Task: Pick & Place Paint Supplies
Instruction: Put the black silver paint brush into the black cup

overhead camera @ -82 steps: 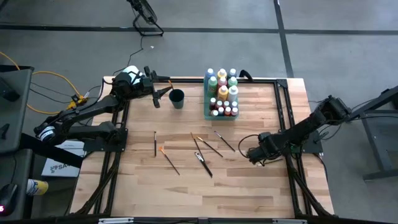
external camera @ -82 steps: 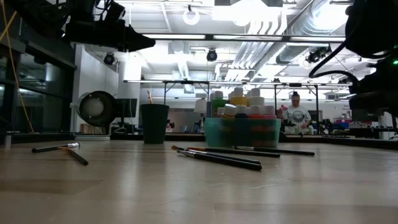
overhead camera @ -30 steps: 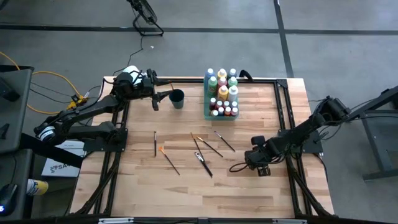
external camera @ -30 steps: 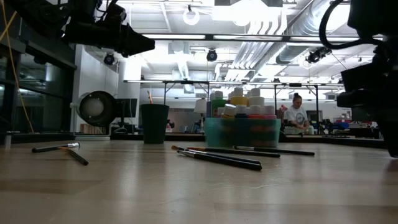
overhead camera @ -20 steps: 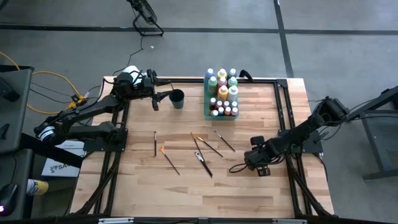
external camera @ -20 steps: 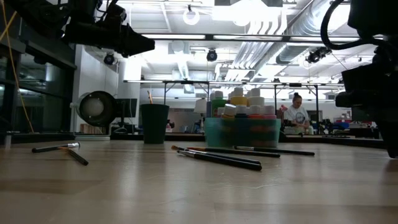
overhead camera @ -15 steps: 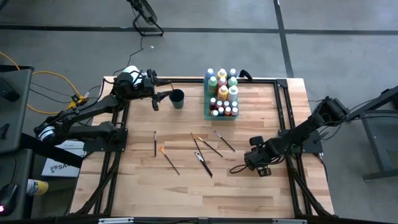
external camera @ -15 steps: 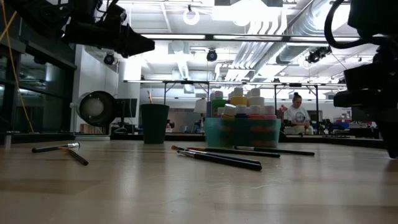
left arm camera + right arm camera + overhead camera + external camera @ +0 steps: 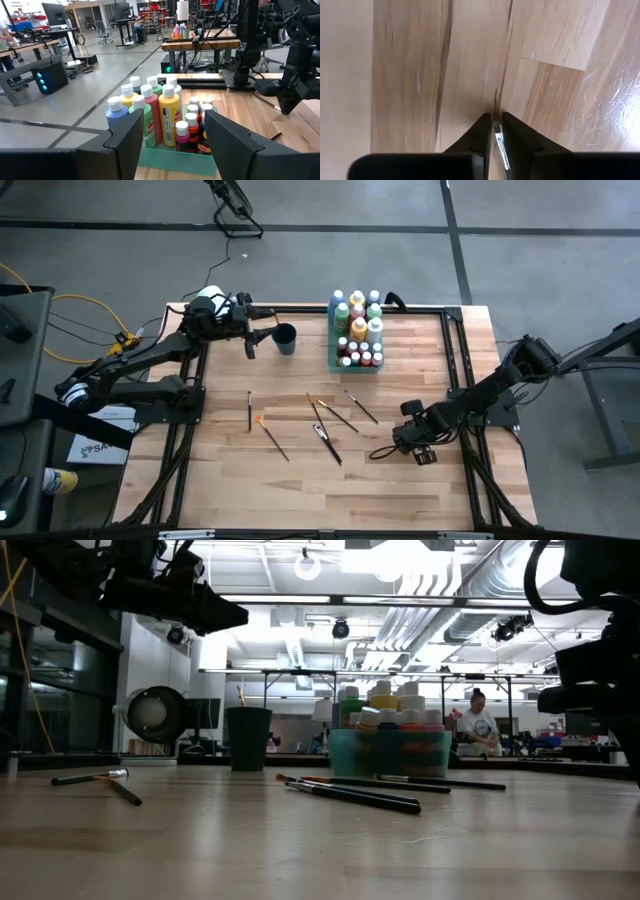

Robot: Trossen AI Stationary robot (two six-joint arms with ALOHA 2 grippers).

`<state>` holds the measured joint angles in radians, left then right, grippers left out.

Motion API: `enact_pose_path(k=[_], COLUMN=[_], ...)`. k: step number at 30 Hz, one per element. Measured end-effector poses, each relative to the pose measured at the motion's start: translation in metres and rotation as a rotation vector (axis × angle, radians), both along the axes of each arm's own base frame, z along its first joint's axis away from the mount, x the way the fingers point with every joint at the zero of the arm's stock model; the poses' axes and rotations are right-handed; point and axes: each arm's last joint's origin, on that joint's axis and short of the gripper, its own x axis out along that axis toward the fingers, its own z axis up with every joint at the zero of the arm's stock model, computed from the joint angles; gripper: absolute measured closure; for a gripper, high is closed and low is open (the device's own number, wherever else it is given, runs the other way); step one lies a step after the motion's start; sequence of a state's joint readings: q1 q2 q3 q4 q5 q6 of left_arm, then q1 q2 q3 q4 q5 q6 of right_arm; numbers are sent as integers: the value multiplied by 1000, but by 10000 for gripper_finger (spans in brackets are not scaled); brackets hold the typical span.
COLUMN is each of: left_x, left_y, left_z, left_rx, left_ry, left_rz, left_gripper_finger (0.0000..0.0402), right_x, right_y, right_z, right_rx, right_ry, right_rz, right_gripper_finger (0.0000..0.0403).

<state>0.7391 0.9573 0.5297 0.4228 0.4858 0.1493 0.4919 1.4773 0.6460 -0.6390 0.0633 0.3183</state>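
Right gripper (image 9: 493, 131) now pinched on a paintbrush (image 9: 501, 147), jaws narrower than a second ago, off the green tray (image 9: 356, 366). Left gripper (image 9: 172, 132) unchanged, spread.

A big open robotics lab or workshop. Behind the wooden surface (image 9: 300, 840) and far beyond the left claw (image 9: 170, 135), exposed ducts (image 9: 440, 570) and bright lamps (image 9: 307, 565) hang from the ceiling. Rows of workbenches (image 9: 200, 42) stand on a grey concrete floor (image 9: 100, 70), alongside office chairs (image 9: 104, 35), monitors (image 9: 52, 12) and a person (image 9: 478, 725) at a bench.
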Motion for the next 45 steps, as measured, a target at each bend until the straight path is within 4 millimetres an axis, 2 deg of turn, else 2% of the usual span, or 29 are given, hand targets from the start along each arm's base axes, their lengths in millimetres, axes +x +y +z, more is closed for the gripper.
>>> enact_pose_path(k=[5,13,21,24,29,33,38,45], left_x=[0,0,0,0,4,12,24,36], left_y=[0,0,0,-1,-7,-19,-40,-67], left_z=[0,-1,-1,-1,0,4,10,14], left_rx=[0,-3,-2,-1,8,66,166,229], left_ry=[0,6,6,5,-1,-28,-78,-127], left_rz=[0,0,-11,-43,-117,-191,-279,-360], left_gripper_finger=[199,199,199,199,199,199,199,188], right_x=[1,7,44,59,90,111,128,136], right_y=[0,1,-6,-15,-32,-50,-71,-93], right_z=[0,10,52,69,106,138,172,195], right_rx=[15,98,174,188,212,205,215,200], right_ry=[0,-43,-261,-336,-576,-803,-1045,-1265], right_rz=[-25,-281,-444,-496,-544,-576,-574,-582], right_gripper_finger=[395,400,401,401,401,401,401,401])
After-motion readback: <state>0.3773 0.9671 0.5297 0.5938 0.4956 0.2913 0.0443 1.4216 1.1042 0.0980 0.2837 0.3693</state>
